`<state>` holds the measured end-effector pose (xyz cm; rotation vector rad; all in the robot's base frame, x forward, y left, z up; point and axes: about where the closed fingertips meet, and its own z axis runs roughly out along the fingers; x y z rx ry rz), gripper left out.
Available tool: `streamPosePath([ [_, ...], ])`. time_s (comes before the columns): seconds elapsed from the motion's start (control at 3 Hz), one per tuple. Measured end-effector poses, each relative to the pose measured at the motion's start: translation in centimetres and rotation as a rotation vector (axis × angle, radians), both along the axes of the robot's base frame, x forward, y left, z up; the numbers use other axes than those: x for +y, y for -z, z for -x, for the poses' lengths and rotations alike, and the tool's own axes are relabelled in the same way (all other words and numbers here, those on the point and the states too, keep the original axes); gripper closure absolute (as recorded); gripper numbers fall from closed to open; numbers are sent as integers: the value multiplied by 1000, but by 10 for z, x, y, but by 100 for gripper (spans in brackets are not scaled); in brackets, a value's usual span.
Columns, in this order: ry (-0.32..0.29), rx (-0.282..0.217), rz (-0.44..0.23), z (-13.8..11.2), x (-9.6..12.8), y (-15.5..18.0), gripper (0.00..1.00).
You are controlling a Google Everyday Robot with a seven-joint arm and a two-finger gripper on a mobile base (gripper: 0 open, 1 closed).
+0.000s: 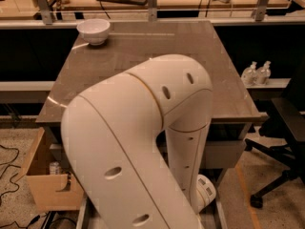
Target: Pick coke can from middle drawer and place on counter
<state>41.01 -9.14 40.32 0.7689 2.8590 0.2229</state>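
Camera view: my arm (138,142) hides the drawer, so my gripper (partly seen below, state I cannot tell) may miss the coke can.

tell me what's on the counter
A white bowl sits on the counter near its far left corner. The arm covers the near middle, so anything there is hidden. The claw is partly in sight below the front edge.

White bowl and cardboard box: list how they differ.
The white bowl is round and white; the cardboard box is angular and brown. The bowl sits on the far left corner of the counter; the box stands on the floor. Both are open-topped. The gripper is partly in view, at the lower end of the arm.
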Motion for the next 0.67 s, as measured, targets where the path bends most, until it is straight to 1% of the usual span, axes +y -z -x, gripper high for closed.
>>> streamPosePath([
  [0.33, 35, -2, 33, 4, 2, 8, 0],
  [0.67, 52, -6, 49, 8, 6, 11, 0],
])
